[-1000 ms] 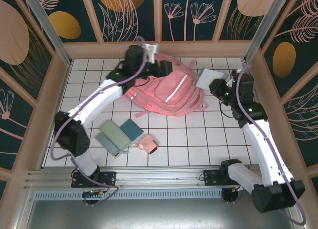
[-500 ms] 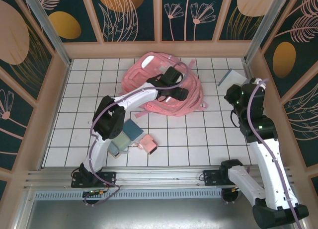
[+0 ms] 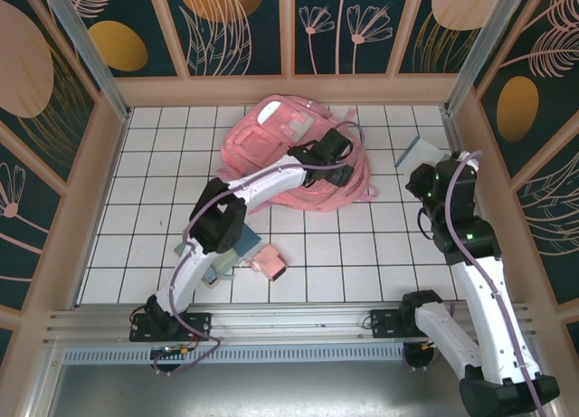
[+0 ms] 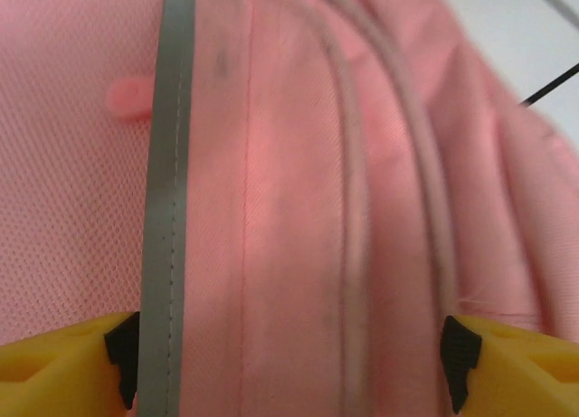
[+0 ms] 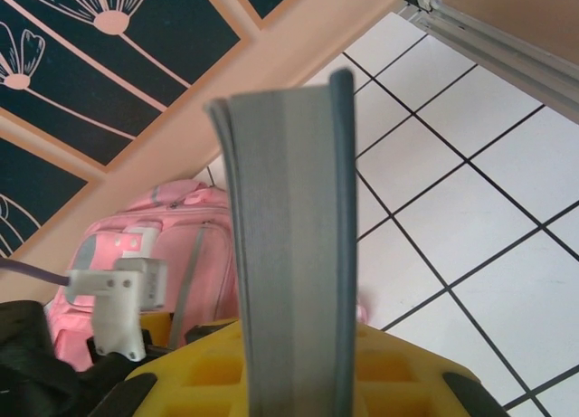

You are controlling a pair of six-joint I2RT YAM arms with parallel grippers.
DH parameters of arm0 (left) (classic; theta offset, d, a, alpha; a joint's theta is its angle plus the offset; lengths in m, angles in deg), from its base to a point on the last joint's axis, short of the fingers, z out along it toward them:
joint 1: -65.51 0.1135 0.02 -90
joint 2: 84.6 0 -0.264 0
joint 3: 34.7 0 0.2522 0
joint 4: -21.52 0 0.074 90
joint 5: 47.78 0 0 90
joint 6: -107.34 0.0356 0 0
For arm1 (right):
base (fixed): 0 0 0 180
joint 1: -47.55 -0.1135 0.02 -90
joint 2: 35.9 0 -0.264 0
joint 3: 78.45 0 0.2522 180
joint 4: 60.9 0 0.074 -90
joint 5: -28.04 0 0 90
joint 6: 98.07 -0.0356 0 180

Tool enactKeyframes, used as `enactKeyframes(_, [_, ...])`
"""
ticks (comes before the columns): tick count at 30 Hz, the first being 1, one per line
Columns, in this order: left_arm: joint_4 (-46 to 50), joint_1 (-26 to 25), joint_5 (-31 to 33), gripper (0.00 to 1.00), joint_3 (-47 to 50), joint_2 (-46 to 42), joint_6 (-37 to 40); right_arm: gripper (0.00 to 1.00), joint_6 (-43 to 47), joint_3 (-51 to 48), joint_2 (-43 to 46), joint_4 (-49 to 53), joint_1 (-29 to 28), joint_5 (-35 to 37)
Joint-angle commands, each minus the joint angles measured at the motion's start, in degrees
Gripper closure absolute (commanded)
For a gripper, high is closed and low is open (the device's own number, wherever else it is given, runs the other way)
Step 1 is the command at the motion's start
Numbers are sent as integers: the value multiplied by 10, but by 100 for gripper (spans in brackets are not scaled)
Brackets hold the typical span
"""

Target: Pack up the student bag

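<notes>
Top external: student bag (image 3: 274, 132) lies diagonally, left fingers (image 4: 54, 363) apart, right fingers (image 5: 194, 370) clamping book (image 5: 289, 236)

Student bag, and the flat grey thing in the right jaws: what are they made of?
The student bag: pink woven fabric, matte; fine weave shows. Its grey strip: stitched tape, possibly reflective. The flat grey thing: probably a card-covered notebook, matte; layered edge shows.

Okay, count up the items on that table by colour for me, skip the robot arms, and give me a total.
Pink: 2, the student bag and the small pouch
Teal: 2, the dark teal case and the grey-teal one
Pale green: 1, the green case
Grey: 1, the book
Total: 6
</notes>
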Motion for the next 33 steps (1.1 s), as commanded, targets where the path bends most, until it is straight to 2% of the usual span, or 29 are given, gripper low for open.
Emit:
enactKeyframes(1, [19,2,44,15,-12,10,14,100,-3,-2,13,-29,4,-13])
enactKeyframes(7, [13,2,37,18,0,18,8,100,-8,-14,19,-40,4,-35])
enactKeyframes(13, [25,5,25,30,-7,42,-1,100,-12,-17,18,-47,4,-48])
enactKeyframes(19, [42,23,-61,67,-31,65,-27,100,-13,-13,14,-50,5,-59])
enactKeyframes(23, [59,37,-133,100,-50,64,-32,100,-7,-11,14,-51,5,-64])
enactKeyframes(28, [20,51,-167,100,-17,-12,-33,100,-3,-9,24,-51,4,-58])
enactKeyframes(33, [-16,88,-200,100,1,-108,-61,100,11,-13,38,-59,5,-57])
